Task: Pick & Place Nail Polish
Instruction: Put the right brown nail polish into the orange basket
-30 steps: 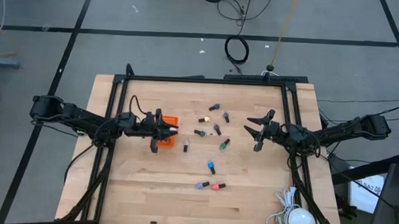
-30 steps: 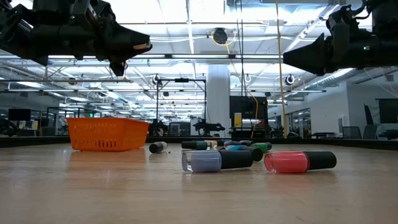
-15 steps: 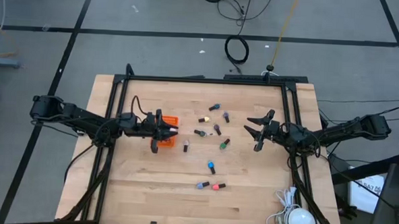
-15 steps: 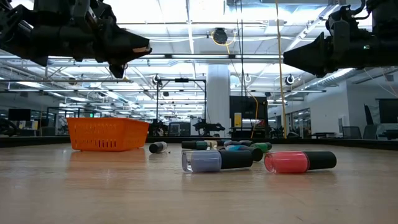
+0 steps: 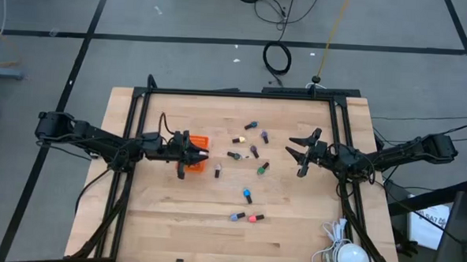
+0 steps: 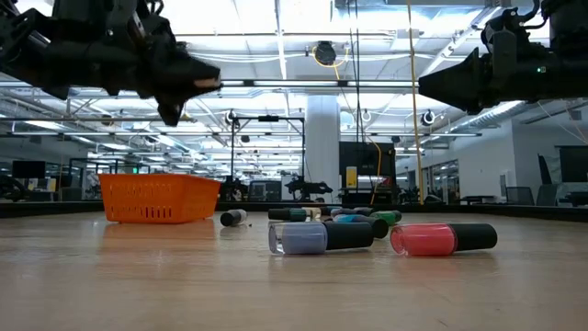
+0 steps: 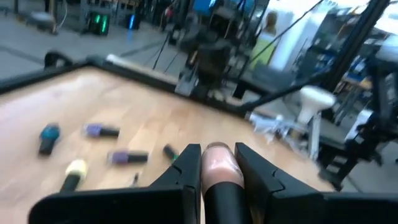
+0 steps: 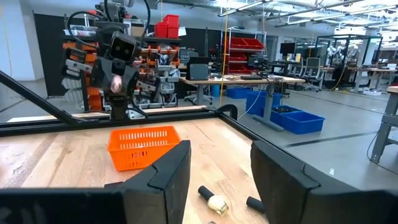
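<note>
The left gripper hung over the orange basket on the left half of the desk, pinching a pale pink nail polish bottle between its fingers; the left wrist view showed the bottle clamped there, dark cap toward the wrist. Compared with a second earlier, little had shifted. In the low view the left gripper had tilted slightly, its tip dipping a touch toward the basket, while the overhead view showed it in almost the same spot and the grip unchanged. That read as the final settling above the basket before letting go, so this bottle was probably one release away from being placed.

The right gripper waited at about three o'clock on the desk, raised, its fingers spread partway with nothing between them, in the same pose as before.

The other bottles lay as they had been, scattered around the desk's middle: a cluster near twelve o'clock of centre including a yellow bottle, a green bottle just right of centre, a blue bottle toward six o'clock, and a lavender bottle beside a red bottle nearest the front edge. Most of the task was still ahead.
</note>
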Available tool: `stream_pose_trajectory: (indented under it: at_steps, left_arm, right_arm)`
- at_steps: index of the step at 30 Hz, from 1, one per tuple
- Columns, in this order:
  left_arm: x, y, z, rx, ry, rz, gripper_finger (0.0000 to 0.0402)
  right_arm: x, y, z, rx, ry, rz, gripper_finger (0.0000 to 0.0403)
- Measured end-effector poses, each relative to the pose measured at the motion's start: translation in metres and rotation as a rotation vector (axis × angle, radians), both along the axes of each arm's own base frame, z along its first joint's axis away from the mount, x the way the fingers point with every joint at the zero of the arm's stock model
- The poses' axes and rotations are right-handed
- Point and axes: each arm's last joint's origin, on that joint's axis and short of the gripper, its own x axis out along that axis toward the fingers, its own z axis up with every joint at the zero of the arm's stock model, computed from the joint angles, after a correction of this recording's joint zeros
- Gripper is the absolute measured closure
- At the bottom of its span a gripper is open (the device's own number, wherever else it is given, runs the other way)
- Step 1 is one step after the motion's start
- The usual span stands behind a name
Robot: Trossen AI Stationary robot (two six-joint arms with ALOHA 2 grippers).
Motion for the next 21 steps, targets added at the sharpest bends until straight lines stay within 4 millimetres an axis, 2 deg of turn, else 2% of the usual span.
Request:
stream_pose_trajectory:
  at_steps: [7, 12, 16, 19, 21]
  left_arm:
    - [-0.006, 0.004, -0.010, -0.070, 0.218, 0.135, 0.0346]
    - [-0.007, 0.005, -0.003, -0.163, 0.407, 0.253, 0.0346]
    - [-0.007, 0.001, 0.007, -0.116, 0.537, 0.384, 0.0346]
    - [-0.002, -0.004, 0.011, -0.044, 0.549, 0.367, 0.0346]
    - [0.001, -0.010, 0.013, 0.004, 0.527, 0.278, 0.0346]
  right_arm:
    - [0.000, 0.000, 0.000, 0.000, 0.003, 0.000, 0.0248]
    - [0.000, 0.000, -0.001, -0.002, 0.007, -0.002, 0.0248]
    - [0.000, 0.000, -0.001, -0.003, 0.010, -0.003, 0.0248]
    - [0.000, 0.000, -0.001, -0.004, 0.010, -0.004, 0.0248]
    - [0.000, 0.000, -0.001, -0.004, 0.008, -0.005, 0.0248]
